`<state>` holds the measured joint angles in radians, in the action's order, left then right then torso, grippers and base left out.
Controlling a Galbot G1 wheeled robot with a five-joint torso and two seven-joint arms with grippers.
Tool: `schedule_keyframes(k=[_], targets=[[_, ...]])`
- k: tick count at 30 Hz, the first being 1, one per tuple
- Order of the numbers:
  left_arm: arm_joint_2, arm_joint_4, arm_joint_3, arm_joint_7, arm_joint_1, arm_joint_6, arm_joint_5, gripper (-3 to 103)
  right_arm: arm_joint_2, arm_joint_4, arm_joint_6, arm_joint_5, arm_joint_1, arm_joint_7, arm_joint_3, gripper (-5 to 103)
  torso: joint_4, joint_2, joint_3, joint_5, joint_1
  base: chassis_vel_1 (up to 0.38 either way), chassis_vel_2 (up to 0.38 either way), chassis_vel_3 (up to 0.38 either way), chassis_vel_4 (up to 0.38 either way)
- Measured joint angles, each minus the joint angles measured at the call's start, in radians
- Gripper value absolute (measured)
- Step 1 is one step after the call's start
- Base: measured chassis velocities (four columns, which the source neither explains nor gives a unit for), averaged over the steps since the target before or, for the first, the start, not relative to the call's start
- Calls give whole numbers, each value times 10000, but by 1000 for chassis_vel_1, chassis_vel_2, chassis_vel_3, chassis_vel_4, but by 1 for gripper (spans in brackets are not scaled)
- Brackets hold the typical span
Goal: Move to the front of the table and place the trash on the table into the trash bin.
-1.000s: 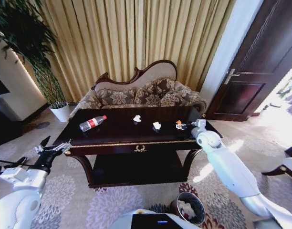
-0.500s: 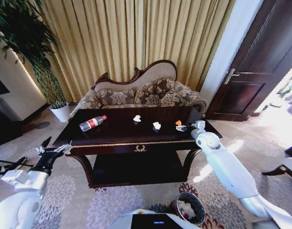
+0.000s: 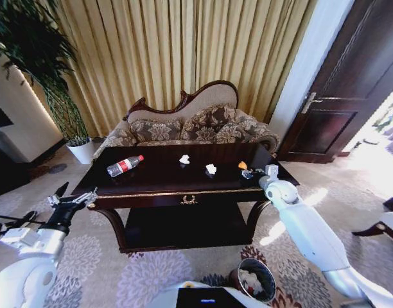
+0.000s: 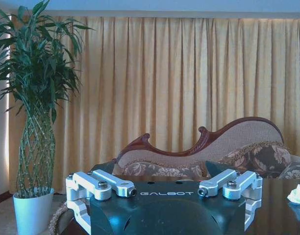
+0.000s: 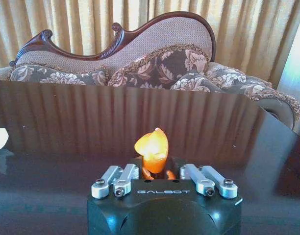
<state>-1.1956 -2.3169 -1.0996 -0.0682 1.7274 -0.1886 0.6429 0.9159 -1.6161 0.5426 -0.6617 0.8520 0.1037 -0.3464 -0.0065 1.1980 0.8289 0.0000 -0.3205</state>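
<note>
right pincer (image 3: 253, 172) sits low over the bench (image 3: 164, 176) toward the right of the head frame, just in front of the orange scrap (image 3: 242, 165). in my right wrist view the links are drawn in narrow and the orange scrap (image 5: 151, 148) stands right at the front of the pincer (image 5: 162, 171), upright and glowing, but i cannot tell whether the tips have it pinched or only flank it. left pincer (image 3: 73, 200) hangs spread wide at the lower left of the head frame, off the bench's front left corner, idle; in its own view the fingers (image 4: 110, 185) stand well apart.

what could go wrong, as i judge it: the scrap looks thin, crumpled and light, so a shallow pinch may let it slip out on the lift, or a nudge may push it along the glossy top instead of catching it. the trash bin (image 3: 255, 280) sits on the floor at the lower middle of the head frame, near my base, so a loose hold could drop the scrap on the carpet on the way.

the other trash lies apart on the bench: the clear bottle (image 3: 124, 165) with red label on its side at the left, one white scrap (image 3: 184, 158) near the middle, another white scrap (image 3: 210, 169) just right of it. the bin already holds something pale.
</note>
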Motion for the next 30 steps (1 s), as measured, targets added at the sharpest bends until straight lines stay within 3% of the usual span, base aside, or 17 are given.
schedule_keyframes(k=[4,7,9,16,25,26,27,30], targets=[[-10,8,1,0,1,17,1,100,-3,-80,-17,-26,9,54,-52,27,0,0,-1,0,0,0,0,0,0],[-11,48,2,-1,6,57,4,100,31,-207,-99,-63,88,136,-148,10,0,0,0,0,0,0,0,0,0],[-9,64,2,-2,5,81,5,100,45,-232,-165,-66,128,148,-174,5,1,0,-1,-1,0,0,0,0,0],[-22,81,17,-10,1,102,6,100,116,-397,-239,-70,272,216,-362,4,1,0,0,0,0,0,0,0,0],[-28,156,16,-10,-33,147,8,100,99,-1343,-438,-410,964,395,-1552,4,1,0,-1,-2,0,0,0,0,0],[-25,226,9,-6,-71,168,16,100,149,-1630,-909,-478,1387,589,-1985,4,-3,0,0,0,0,0,0,0,0],[-25,226,9,-6,-71,168,16,100,149,-1630,-909,-478,1387,589,-1985,4,-3,0,0,0,0,0,0,0,0],[-50,384,61,-6,-180,187,18,100,487,-2029,-2179,-695,1983,1079,-2405,4,0,0,-1,2,0,0,0,0,0]])
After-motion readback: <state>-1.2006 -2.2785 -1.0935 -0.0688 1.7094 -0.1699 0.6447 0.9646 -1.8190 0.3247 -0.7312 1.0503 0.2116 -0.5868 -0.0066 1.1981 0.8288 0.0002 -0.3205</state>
